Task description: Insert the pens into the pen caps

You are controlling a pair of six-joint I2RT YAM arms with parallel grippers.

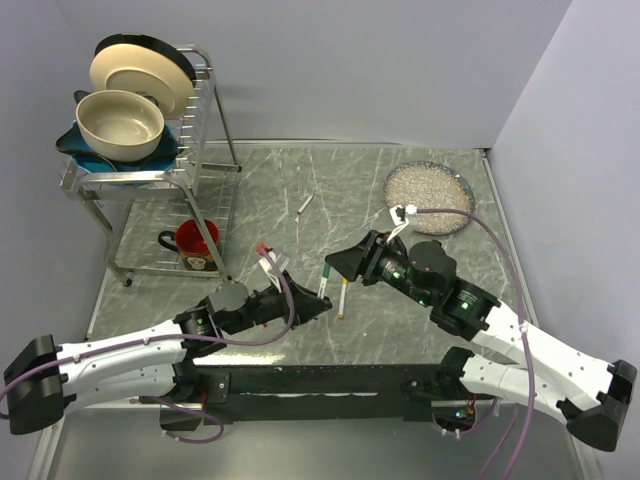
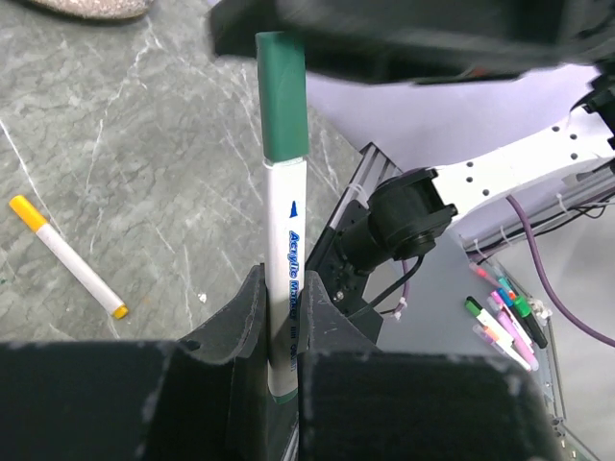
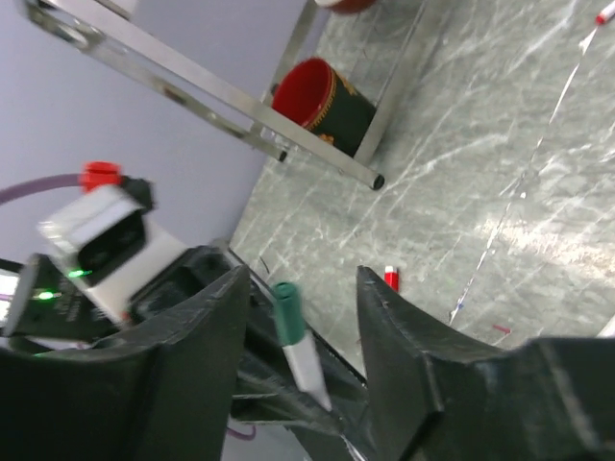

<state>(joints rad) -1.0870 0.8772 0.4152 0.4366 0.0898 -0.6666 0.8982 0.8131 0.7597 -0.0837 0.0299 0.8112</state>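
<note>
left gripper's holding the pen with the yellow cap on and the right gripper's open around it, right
No: the cap on the pen held by the left gripper is green, as the left wrist view shows; the yellow-capped pen lies on the table. The right gripper is open around that cap.

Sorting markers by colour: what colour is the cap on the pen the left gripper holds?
The cap is dark green, clearest in the left wrist view.

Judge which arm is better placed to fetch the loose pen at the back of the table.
Right, most likely. The right pincer stands open, gripping nothing, while the left pincer is shut on the green pen. The loose pen lies beyond both.
</note>
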